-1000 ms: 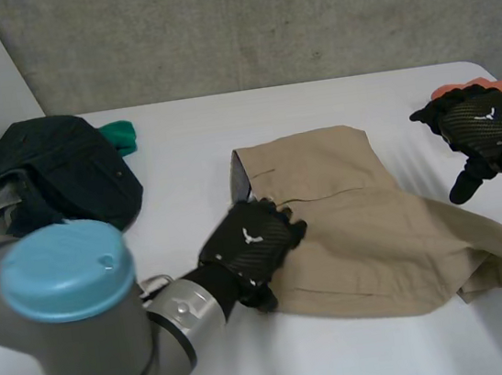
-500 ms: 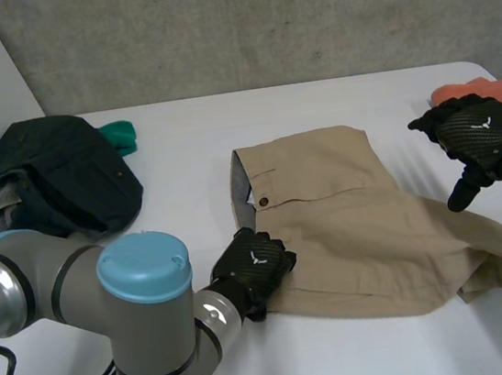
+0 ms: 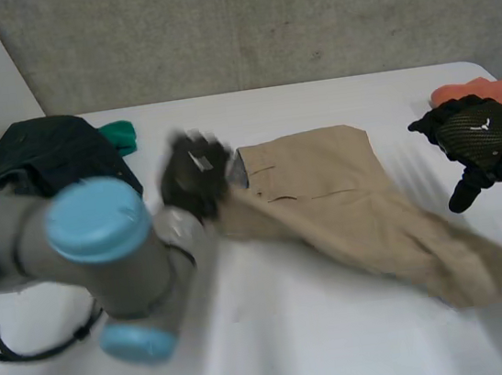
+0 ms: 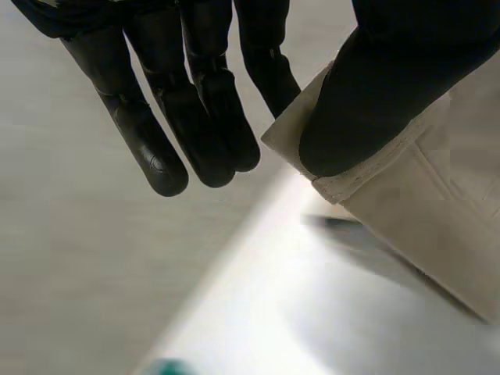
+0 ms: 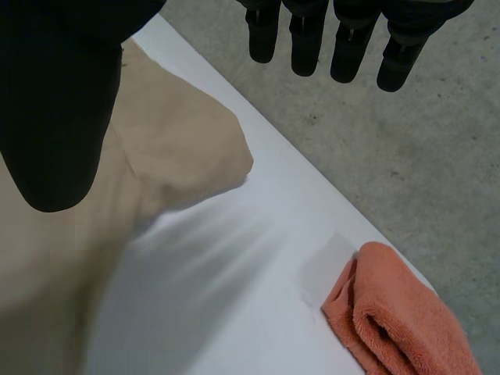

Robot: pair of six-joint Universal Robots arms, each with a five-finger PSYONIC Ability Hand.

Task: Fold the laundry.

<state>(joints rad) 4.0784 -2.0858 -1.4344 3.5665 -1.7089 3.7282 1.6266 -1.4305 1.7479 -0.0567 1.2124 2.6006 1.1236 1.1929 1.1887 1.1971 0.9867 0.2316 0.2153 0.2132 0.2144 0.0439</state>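
A pair of khaki trousers lies stretched across the middle of the white table. My left hand is raised at their waistband end, toward the far left. In the left wrist view its thumb pinches the waistband edge against a finger, while the other fingers hang straight beside it. My right hand hovers open above the table's right side, clear of the cloth. In the right wrist view its fingers are straight, with the trousers below the thumb.
A heap of dark clothes with a green cloth lies at the far left corner. An orange towel sits folded at the far right edge, just behind my right hand. A grey wall stands behind the table.
My left hand has shut on the waistband corner and swung up and away to the left, dragging the trousers out long. The right hand has stayed put.
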